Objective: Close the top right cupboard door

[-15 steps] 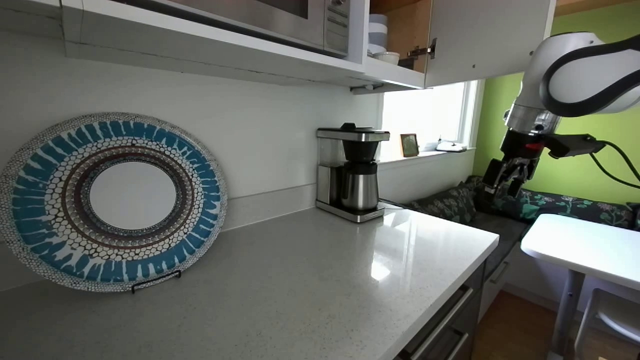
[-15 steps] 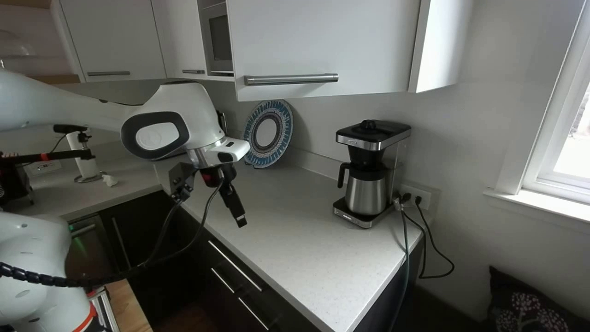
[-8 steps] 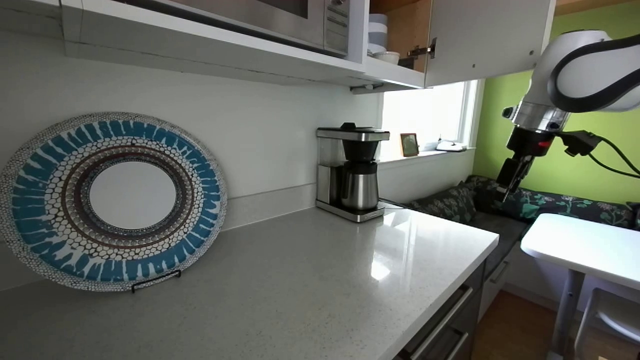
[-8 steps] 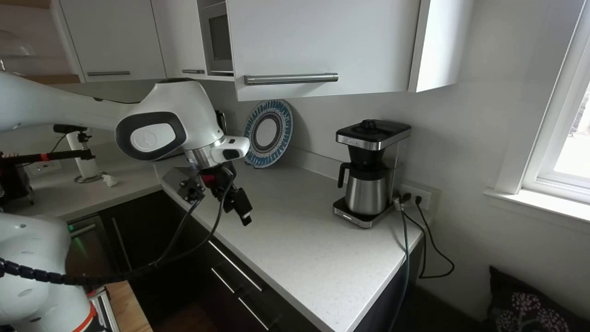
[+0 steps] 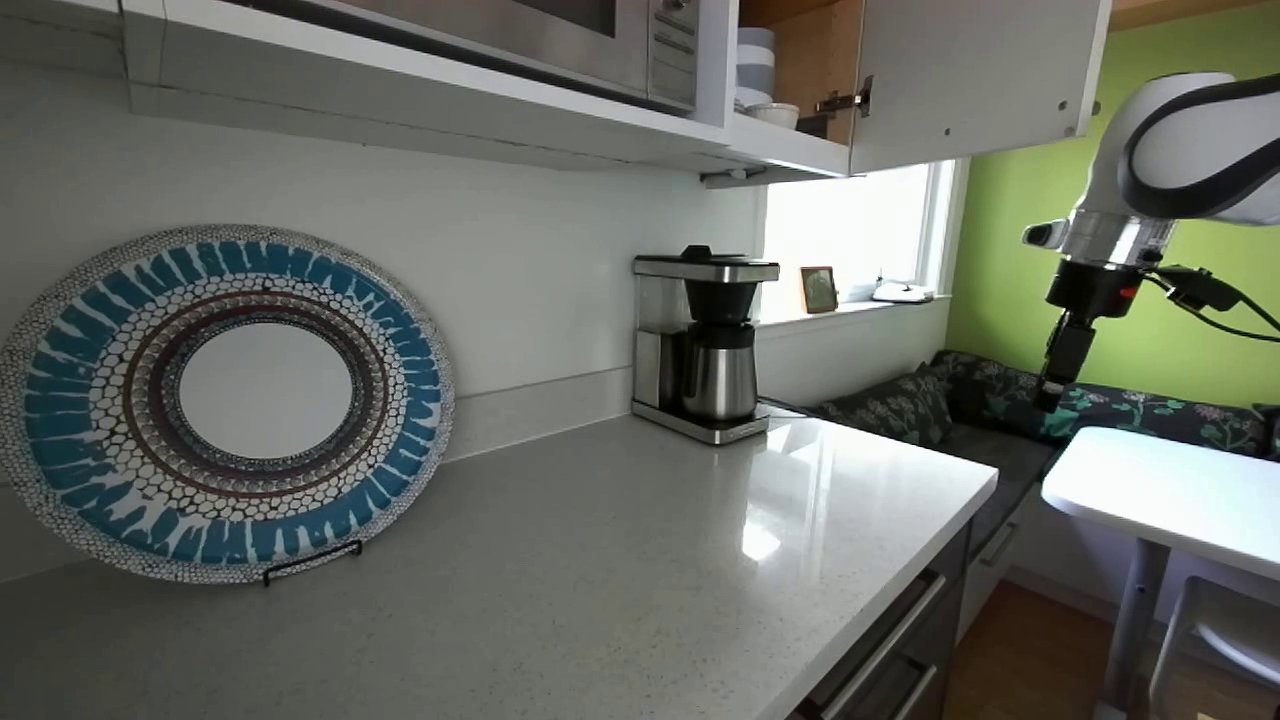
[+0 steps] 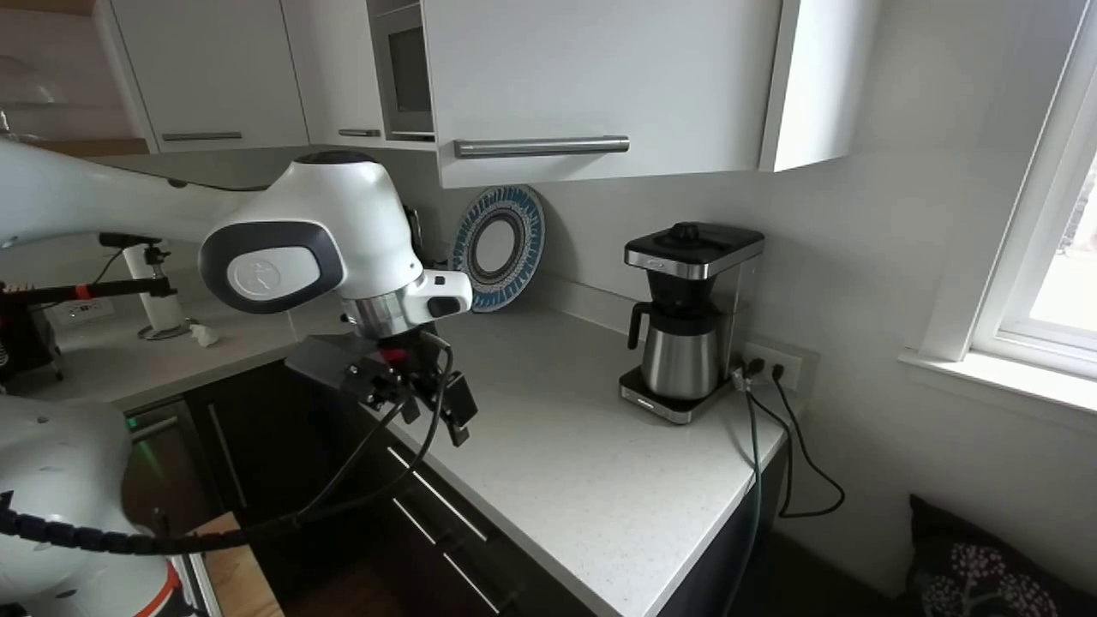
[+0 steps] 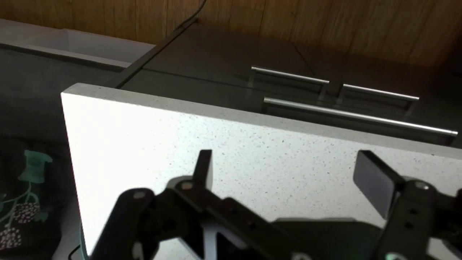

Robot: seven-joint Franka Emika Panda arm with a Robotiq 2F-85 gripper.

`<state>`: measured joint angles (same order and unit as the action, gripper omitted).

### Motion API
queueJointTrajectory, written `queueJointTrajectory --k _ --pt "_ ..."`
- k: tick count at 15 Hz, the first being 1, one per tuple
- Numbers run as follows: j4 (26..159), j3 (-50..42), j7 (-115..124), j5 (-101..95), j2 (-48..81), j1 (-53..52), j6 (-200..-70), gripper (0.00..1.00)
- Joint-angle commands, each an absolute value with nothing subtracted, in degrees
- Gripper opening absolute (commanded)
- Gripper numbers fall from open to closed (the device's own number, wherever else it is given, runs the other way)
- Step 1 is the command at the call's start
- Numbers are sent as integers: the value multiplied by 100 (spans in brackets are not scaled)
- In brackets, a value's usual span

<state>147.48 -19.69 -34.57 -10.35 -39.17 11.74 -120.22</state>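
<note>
Approach seems the step: the gripper [image 7: 287,170], spread wide and empty, should rise to push the swung-out cupboard door [image 5: 975,80] home

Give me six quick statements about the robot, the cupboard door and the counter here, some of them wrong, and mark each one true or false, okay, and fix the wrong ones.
1. The cupboard door stands open. True.
2. The pincer is shut. False: it is open, with the counter showing between its fingers.
3. The pincer hangs lower than the cupboard door, apart from it. True.
4. The coffee maker stands on the counter. True.
5. The coffee maker holds nothing. False: a steel pot sits in it.
6. The round plate lies flat on the counter. False: it is propped up on a black stand.
</note>
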Motion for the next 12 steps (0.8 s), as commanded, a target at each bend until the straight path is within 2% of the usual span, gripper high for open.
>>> queueJointTrajectory --k 1,8,12 --pt "14694 -2038 -3538 -1073 -3913 1133 -11897 100" --pt "14641 -2122 -3871 -1224 -4039 1165 -11793 100" --pt "14334 -2514 -4650 -1452 -3816 1279 -11723 100"
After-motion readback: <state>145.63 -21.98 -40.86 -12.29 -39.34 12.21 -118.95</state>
